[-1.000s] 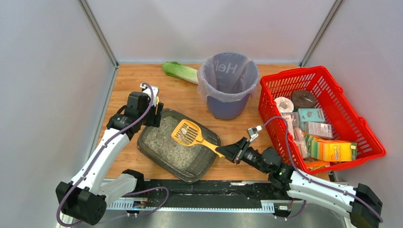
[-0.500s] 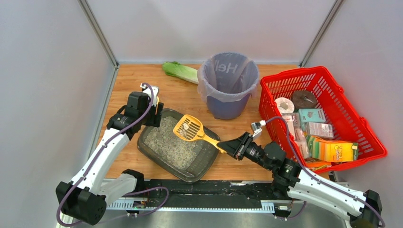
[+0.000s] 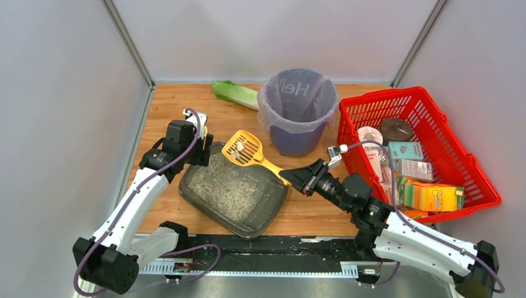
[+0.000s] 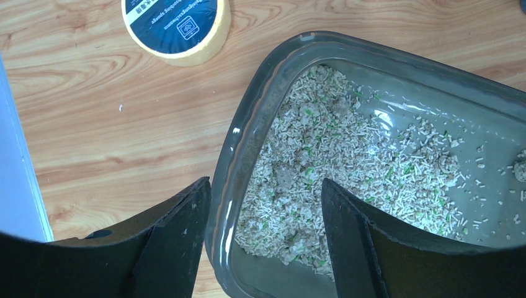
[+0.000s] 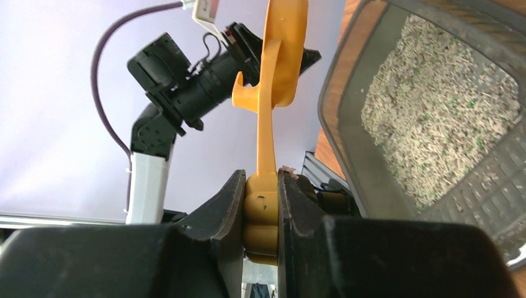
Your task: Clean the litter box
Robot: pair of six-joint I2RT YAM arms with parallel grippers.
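The litter box [image 3: 271, 200], a dark grey tray of pale litter [image 3: 224, 185], lies left of centre on the wooden table. My left gripper [image 3: 202, 153] is open at its far left corner. In the left wrist view [image 4: 263, 233] one finger is outside the tray's rim [image 4: 231, 167] and the other is over the litter [image 4: 347, 155]. My right gripper [image 3: 291, 176] is shut on the handle of a yellow slotted scoop [image 3: 244, 149]. The scoop is raised over the tray's far edge with a few pale bits in it. The right wrist view shows the handle [image 5: 262, 208] clamped between the jaws.
A blue bin lined with a purple bag [image 3: 298, 112] stands just behind the scoop. A red mesh basket [image 3: 460, 155] of packaged goods is on the right. A green lettuce [image 3: 234, 93] lies at the back. A yellow tape roll [image 4: 177, 25] sits beside the tray's corner.
My right gripper has lifted the scoop from over the litter and carried it back, toward the bin. The left arm and the tray have not moved.
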